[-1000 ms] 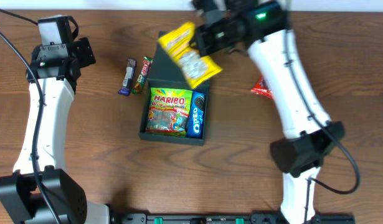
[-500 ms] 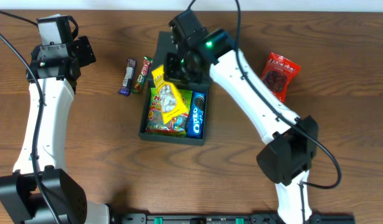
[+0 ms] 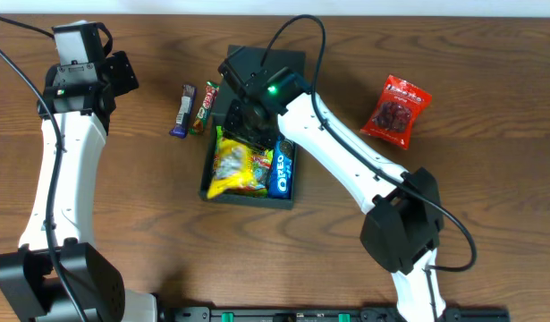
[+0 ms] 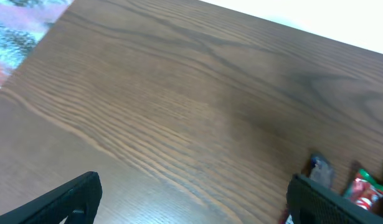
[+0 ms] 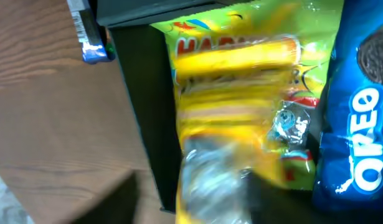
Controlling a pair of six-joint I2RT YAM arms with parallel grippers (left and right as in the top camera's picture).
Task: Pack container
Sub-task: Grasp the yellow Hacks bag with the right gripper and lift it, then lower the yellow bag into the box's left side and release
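One yellow packet sits in the container, with the right jaws low over its back edge.
I cannot tell whether the right jaws grip or have let go of the yellow packet. It lies in the container, mid-table, over the Haribo bag and beside the Oreo pack, probably to stack flat. The left jaws, spread and empty, hang well left of the container. Only the right wrist view shows the Haribo lettering underneath; only the overhead view shows the red packet, unpacked, right of the container.

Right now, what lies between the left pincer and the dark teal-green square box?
The overhead view shows two small snack bars side by side there: a purple-wrapped bar and a green-and-red bar, close beside the teal-green box.
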